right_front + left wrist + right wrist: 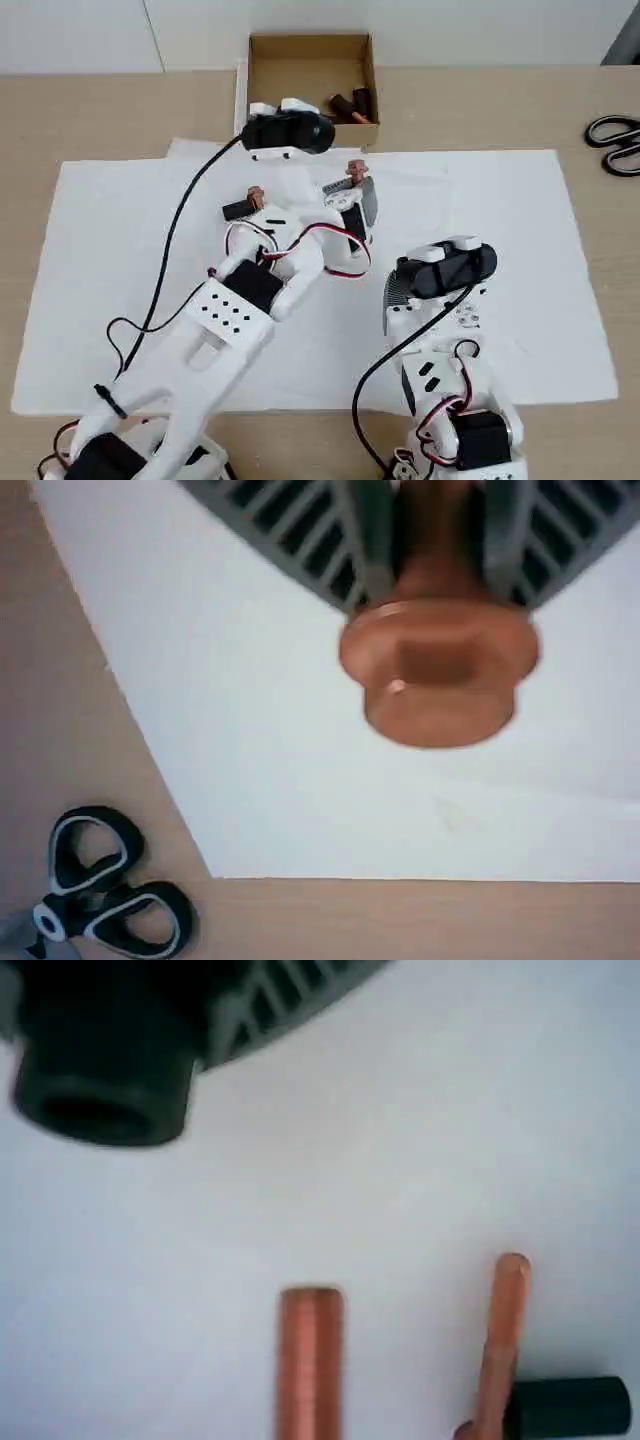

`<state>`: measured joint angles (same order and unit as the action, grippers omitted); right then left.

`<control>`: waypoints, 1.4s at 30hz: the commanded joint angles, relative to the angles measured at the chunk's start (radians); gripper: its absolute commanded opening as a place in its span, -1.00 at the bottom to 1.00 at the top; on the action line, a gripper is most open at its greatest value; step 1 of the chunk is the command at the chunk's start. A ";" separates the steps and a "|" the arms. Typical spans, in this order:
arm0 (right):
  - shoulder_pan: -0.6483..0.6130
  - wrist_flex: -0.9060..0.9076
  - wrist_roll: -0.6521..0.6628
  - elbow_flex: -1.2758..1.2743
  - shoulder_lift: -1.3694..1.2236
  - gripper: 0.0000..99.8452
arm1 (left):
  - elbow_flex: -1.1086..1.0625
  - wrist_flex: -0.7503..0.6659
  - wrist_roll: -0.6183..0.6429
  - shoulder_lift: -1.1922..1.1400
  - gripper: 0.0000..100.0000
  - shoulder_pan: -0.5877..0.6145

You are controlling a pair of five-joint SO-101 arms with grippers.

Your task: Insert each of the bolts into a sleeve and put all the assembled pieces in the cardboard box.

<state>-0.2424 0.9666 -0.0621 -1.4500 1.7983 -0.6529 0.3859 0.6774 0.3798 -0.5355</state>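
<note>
- Holding a copper bolt [440, 670] in my left gripper [435, 540], which is clamped on the shank. The wide flanged head sticks out past the tips, above the white paper [520, 250].
- Left arm reaches across mid-table, gripper near the cardboard box [308, 40] but short of it.
- My right gripper [150, 1030] grasps a black sleeve [100, 1085], its open bore showing, lifted off the paper.
- Right arm is folded close to its base, well apart from the box.
- Dark assembled pieces [350, 103] lie in the box's right corner.
</note>
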 commanded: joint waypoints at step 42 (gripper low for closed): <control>-0.064 -0.001 -0.009 0.002 0.013 -0.99 | -0.031 -0.034 0.052 0.080 -0.99 -0.123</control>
<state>-0.2992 0.9666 -0.0621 -1.4530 1.7983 -0.6882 0.3751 0.7250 0.4104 -0.6368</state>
